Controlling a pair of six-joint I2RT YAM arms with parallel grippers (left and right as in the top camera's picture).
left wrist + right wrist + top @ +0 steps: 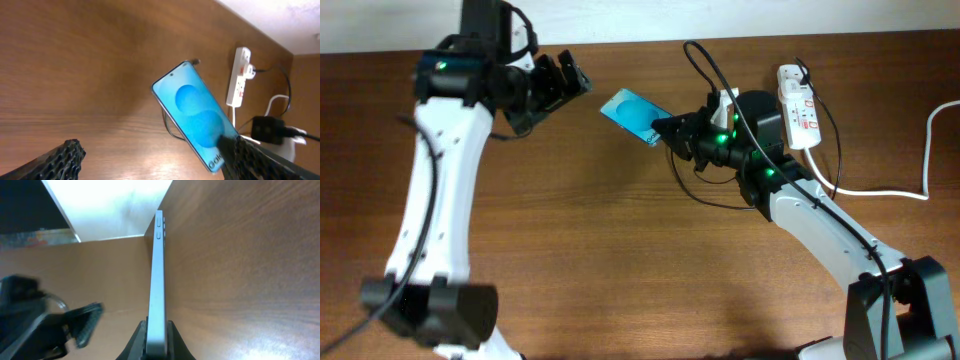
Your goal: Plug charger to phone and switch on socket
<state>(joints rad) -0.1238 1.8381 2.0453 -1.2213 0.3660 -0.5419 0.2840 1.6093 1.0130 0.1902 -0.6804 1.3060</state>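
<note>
Take the socket as your marker: it lies on the wooden surface near the far edge, its thick white cord trailing away on the side opposite the phone.

The phone is well apart from the socket, between it and your left gripper. Its cyan screen faces up and is tilted. The end nearer the socket is clamped in your right gripper. In the right wrist view the handset is edge-on, and those jaws are closed across its thickness, a finger pressed to each face. From the left wrist view the phone looks raised off the surface, with a shadow under it.

Your left gripper sits on the far side of the phone from the socket, near it but not touching. Its jaws stand apart with nothing between them.

The charger shows as a thin black cable looping between the phone and the socket, close around your right wrist. You cannot tell from these views where its plug tip is.
</note>
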